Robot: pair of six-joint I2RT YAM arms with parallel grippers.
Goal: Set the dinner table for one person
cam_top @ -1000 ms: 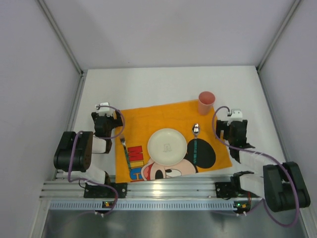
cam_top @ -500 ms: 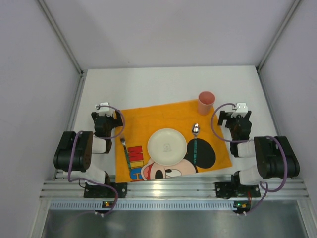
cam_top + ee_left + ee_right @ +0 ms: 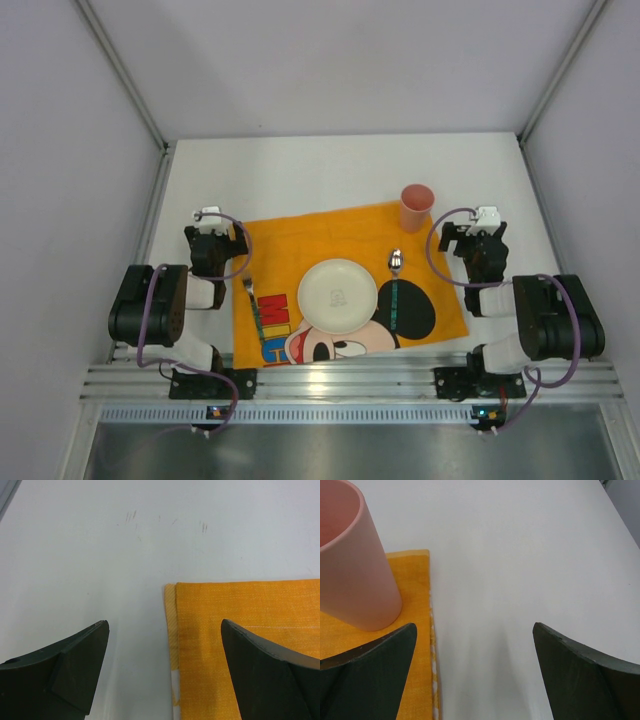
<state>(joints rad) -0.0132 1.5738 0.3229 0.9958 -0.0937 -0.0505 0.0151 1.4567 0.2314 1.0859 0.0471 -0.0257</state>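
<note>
On the white dinner table [image 3: 330, 175] lies an orange Mickey Mouse cloth [image 3: 300, 240]. On the cloth sit a white plate [image 3: 338, 294], a fork [image 3: 255, 315] at its left, a spoon [image 3: 395, 290] at its right and a pink cup [image 3: 416, 208] at the far right corner. My left gripper [image 3: 212, 228] is open and empty, low over the cloth's far left corner [image 3: 225, 630]. My right gripper [image 3: 482, 232] is open and empty, just right of the cup [image 3: 350, 570] and the cloth's edge [image 3: 420, 645].
Grey walls with metal corner posts enclose the table on three sides. The aluminium rail [image 3: 340, 385] with both arm bases runs along the near edge. Bare white tabletop lies behind the cloth [image 3: 150, 540] and to its right [image 3: 520, 555].
My right arm has folded back from a stretched pose and its gripper has shifted back. Since half a second ago nothing has moved. The left arm is still.
</note>
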